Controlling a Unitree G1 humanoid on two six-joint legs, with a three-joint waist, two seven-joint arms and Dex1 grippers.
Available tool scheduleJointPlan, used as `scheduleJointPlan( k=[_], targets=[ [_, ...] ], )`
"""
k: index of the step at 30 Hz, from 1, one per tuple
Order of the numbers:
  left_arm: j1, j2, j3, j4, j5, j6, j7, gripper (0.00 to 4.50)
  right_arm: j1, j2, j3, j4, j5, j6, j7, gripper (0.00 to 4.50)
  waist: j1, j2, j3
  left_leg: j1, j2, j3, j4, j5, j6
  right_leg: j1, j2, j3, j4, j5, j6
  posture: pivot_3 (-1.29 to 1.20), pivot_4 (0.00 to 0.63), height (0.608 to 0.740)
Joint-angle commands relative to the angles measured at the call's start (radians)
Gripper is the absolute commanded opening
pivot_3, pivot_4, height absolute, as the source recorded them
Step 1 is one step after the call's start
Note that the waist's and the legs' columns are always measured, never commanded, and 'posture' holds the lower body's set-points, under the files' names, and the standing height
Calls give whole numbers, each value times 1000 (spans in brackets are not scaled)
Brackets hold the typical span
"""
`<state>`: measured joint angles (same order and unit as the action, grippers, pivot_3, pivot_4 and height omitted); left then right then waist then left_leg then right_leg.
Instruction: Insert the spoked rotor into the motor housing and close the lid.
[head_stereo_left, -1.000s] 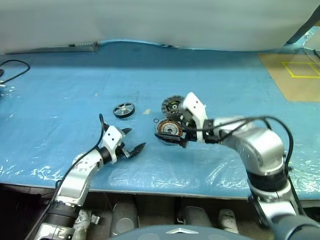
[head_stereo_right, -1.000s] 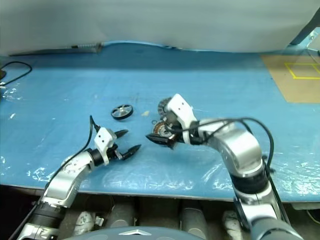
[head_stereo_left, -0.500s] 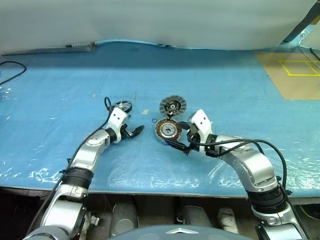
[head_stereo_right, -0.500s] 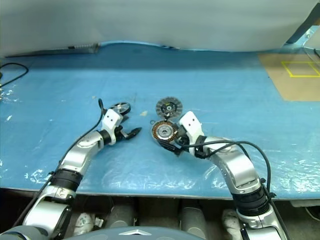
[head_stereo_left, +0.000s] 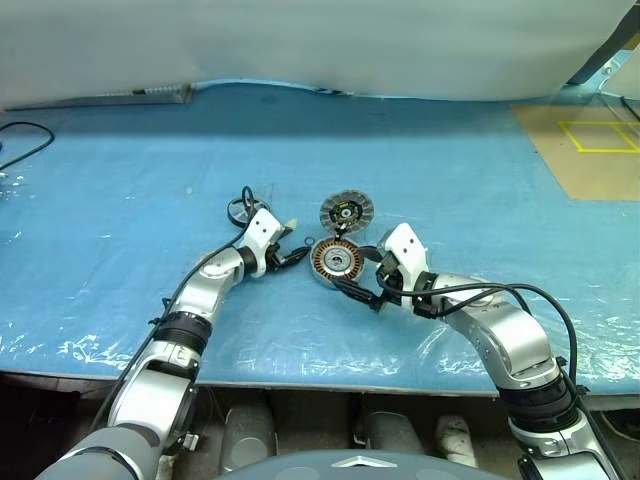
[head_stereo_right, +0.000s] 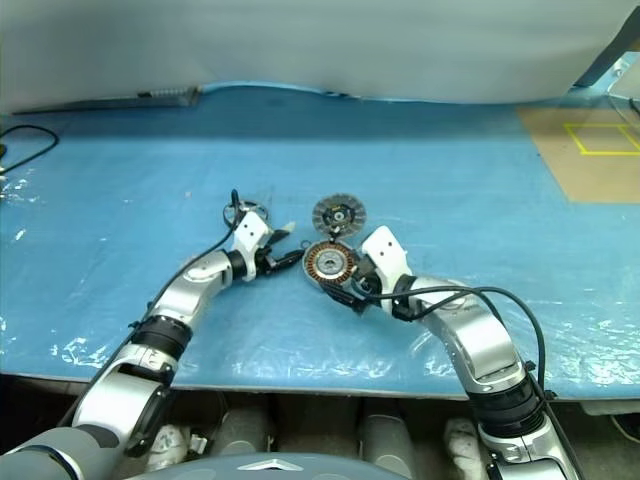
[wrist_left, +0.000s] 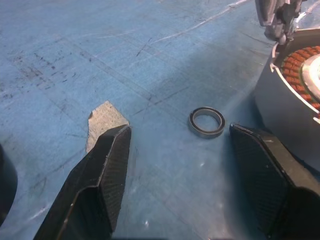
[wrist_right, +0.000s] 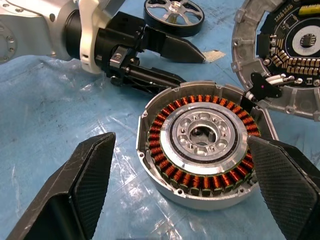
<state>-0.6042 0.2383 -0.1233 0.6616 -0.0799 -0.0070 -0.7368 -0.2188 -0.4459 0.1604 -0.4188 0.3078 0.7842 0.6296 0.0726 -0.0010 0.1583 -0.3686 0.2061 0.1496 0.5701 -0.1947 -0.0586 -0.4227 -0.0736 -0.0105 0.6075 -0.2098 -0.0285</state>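
item: spoked rotor (wrist_right: 173, 15), on the worktop (head_stereo_left: 120, 200) left of the motor housing (head_stereo_left: 336, 261), behind the left pincer (head_stereo_left: 287, 255). likely rigid metal, dense, smooth rim; best taken across the rim. left pincer open around a thin ring (wrist_left: 206, 121); right pincer (wrist_right: 190, 165) open, flanking the housing. lid (head_stereo_left: 346, 212) just beyond.

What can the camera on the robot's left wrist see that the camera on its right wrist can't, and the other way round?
The left wrist camera alone shows a small ring washer lying flat on the blue sheet between the open left gripper's fingers, apart from both. The right wrist camera alone shows the rotor's spokes, the lid and most of the inside of the motor housing, which sits between the open right gripper's fingers. Both show the housing with its copper windings, the blue sheet and a pale scrap.
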Motion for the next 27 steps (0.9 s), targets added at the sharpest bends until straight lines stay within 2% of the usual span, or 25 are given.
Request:
scheduleJointPlan(
  k=[1, 9, 12, 18, 22, 27],
  targets=[
    [-53, -14, -1, 57, 18, -53, -3, 3327, 8, -2, -25, -45, 20, -29, -3, 4465, 0, 0, 0, 0, 0, 0, 0, 0, 0, 0, 0, 0, 0, 0, 0, 0, 150, 740],
    [-129, -39, -17, 201, 76, -125, 4, 3327, 40, -9, -37, -55, 23, -58, -10, 4465, 3, 0, 0, 0, 0, 0, 0, 0, 0, 0, 0, 0, -1, 0, 0, 0, 150, 740],
    [-129, -25, -33, 229, 115, -157, 11, 2705, 44, -8, -41, -55, 21, -60, -16, 4465, 3, 0, 0, 0, 0, 0, 0, 0, 0, 0, 0, 0, -1, 0, 0, 0, 150, 740],
    [-70, 4, -41, 185, 131, -176, 0, 729, 47, -2, -41, -58, 23, -60, -31, 4465, -1, 0, 0, 0, 0, 0, -1, 0, 0, 0, 0, 0, -1, 0, 0, 0, 150, 740],
    [11, 28, -39, 85, 121, -142, 1, 686, 49, 0, -41, -58, 25, -61, -34, 4465, -2, 0, 0, 1, 0, 0, -2, 0, 0, 0, 0, 0, -1, 0, 0, 0, 150, 740],
    [169, 91, -18, -223, 59, 11, -43, 686, 72, -19, -39, -41, 0, -129, -20, 4465, -4, 0, 0, 2, 0, 0, -4, 0, 0, 0, 0, 0, -2, -1, 0, 0, 150, 740]
  ],
)
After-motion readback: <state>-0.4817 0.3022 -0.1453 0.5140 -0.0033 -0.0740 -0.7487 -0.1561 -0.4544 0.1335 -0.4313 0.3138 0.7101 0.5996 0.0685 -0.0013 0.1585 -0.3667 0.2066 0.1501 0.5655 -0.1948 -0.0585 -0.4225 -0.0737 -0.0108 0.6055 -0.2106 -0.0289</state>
